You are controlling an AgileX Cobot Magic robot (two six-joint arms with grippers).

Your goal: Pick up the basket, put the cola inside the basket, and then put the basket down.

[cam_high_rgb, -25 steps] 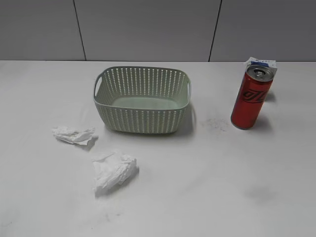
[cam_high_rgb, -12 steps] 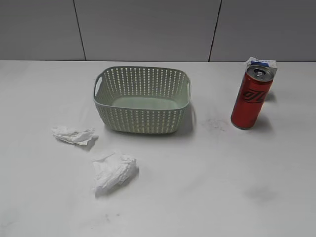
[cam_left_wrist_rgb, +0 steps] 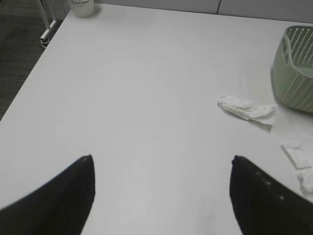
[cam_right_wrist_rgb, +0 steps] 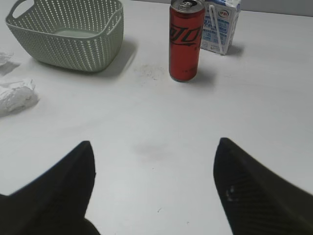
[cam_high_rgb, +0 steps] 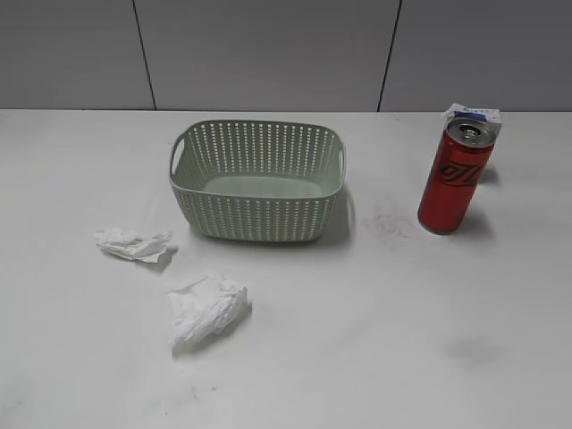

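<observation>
The pale sage-green basket (cam_high_rgb: 257,179) stands empty on the white table, mid-back in the exterior view. It also shows in the right wrist view (cam_right_wrist_rgb: 68,32) and at the right edge of the left wrist view (cam_left_wrist_rgb: 296,68). The cola, a tall red can (cam_high_rgb: 456,176), stands upright to the basket's right, also seen in the right wrist view (cam_right_wrist_rgb: 186,41). My left gripper (cam_left_wrist_rgb: 160,164) is open and empty over bare table, left of the basket. My right gripper (cam_right_wrist_rgb: 154,147) is open and empty, short of the cola. Neither gripper shows in the exterior view.
A white-and-blue drink carton (cam_high_rgb: 472,116) stands just behind the cola, also in the right wrist view (cam_right_wrist_rgb: 221,24). Two crumpled white tissues (cam_high_rgb: 132,244) (cam_high_rgb: 206,308) lie in front-left of the basket. A white cup (cam_left_wrist_rgb: 82,6) stands at the table's far left corner.
</observation>
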